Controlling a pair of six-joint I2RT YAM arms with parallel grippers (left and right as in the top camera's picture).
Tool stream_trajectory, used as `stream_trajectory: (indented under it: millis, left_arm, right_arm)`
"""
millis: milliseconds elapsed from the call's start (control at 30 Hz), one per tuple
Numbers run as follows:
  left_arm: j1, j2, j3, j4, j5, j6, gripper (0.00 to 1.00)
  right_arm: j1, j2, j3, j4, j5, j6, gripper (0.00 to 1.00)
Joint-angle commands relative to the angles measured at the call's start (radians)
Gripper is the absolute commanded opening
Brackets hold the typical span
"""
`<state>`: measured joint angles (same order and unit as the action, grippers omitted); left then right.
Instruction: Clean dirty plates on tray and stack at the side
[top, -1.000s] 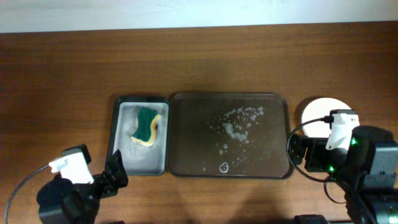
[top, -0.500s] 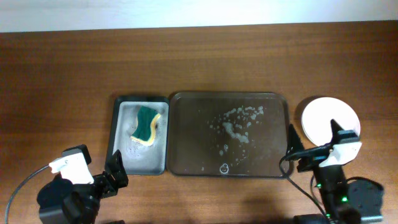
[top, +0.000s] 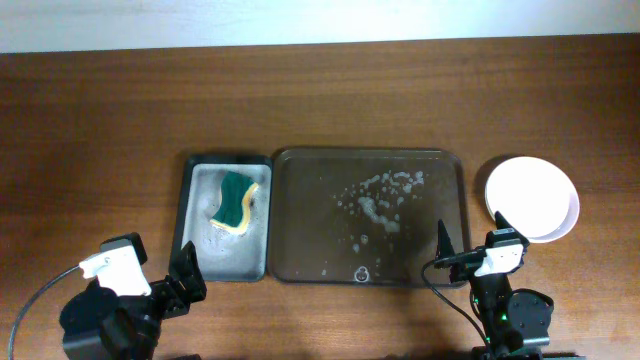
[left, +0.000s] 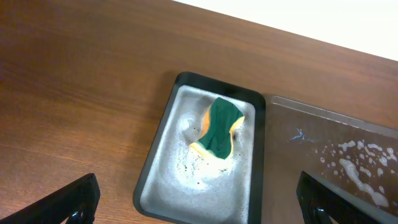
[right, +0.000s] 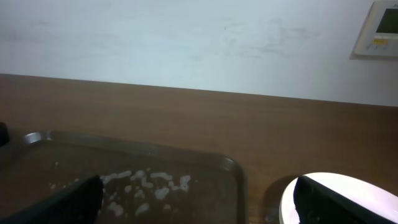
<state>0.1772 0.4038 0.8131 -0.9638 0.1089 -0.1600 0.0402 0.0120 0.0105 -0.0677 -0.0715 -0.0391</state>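
Plates (top: 531, 199) sit on the counter (top: 100, 120) beside the sudsy, cleared tray (top: 310, 220), evidently finished; left hand (top: 187, 276) and right hand (top: 470, 232) hang open and empty.

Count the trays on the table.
2. The brown tray sits in the middle, flecked with suds. The grey tray lies beside it on its left, holding a sponge. None seems hidden.

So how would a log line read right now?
tray: foam, no plates | plates: stacked right of tray | sponge: in grey tray | left gripper: open | right gripper: open
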Motion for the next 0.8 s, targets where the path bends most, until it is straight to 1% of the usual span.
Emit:
stream_trajectory:
  millis: [0,200,233,267,333,367,400,433,467,533,567,600,633,667,733,767]
  left_arm:
    - [0.002,-0.004,-0.005,0.001,0.007,0.017,0.99]
    - [0.002,-0.004,-0.005,0.001,0.005,0.019,0.99]
    - [0.002,-0.007,-0.014,-0.001,-0.027,0.020,0.99]
    - [0.002,-0.013,-0.028,0.012,-0.026,0.020,0.99]
    - [-0.031,-0.070,-0.113,0.101,-0.027,0.021,0.99]
    - [-0.083,-0.167,-0.253,0.238,-0.027,0.020,0.99]
    - [-0.105,-0.244,-0.366,0.359,-0.026,0.020,0.99]
    - [-0.113,-0.288,-0.438,0.440,-0.026,0.020,0.99]
    - [-0.122,-0.349,-0.542,0.576,-0.023,0.020,0.99]
    - [-0.125,-0.399,-0.663,0.800,-0.024,0.021,0.99]
    - [-0.125,-0.399,-0.715,0.934,-0.026,0.045,0.99]
    - [-0.125,-0.399,-0.766,1.071,-0.025,0.103,0.99]
    - [-0.126,-0.399,-0.806,1.130,-0.018,0.171,0.99]
    - [-0.127,-0.399,-0.805,1.062,-0.019,0.216,0.99]
    - [-0.127,-0.399,-0.805,0.915,-0.006,0.212,0.99]
    - [-0.127,-0.399,-0.805,0.893,0.012,0.209,0.99]
  right_arm:
    - [0.006,-0.009,-0.005,-0.005,-0.005,-0.009,0.98]
    - [0.006,-0.009,-0.005,-0.005,-0.005,-0.009,0.99]
    - [0.006,-0.009,-0.005,-0.005,-0.005,-0.009,0.99]
    - [0.006,-0.009,-0.005,-0.005,-0.005,-0.009,0.99]
    - [0.006,-0.009,-0.005,-0.005,-0.005,-0.009,0.99]
    - [0.006,-0.009,-0.005,-0.005,-0.005,-0.009,0.99]
    - [0.006,-0.009,-0.005,-0.005,-0.005,-0.009,0.99]
    - [0.006,-0.009,-0.005,-0.005,-0.005,-0.009,0.99]
    - [0.006,-0.009,-0.005,-0.005,-0.005,-0.009,0.99]
    - [0.006,-0.009,-0.005,-0.005,-0.005,-0.009,0.99]
    - [0.006,-0.009,-0.005,-0.005,-0.005,-0.009,0.99]
    - [0.006,-0.009,-0.005,-0.005,-0.005,-0.009,0.99]
    - [0.006,-0.009,-0.005,-0.005,-0.005,-0.009,0.99]
    - [0.006,-0.009,-0.005,-0.005,-0.005,-0.009,0.99]
    - [0.006,-0.009,-0.005,-0.005,-0.005,-0.009,0.99]
    - [0.006,-0.009,-0.005,-0.005,-0.005,-0.009,0.99]
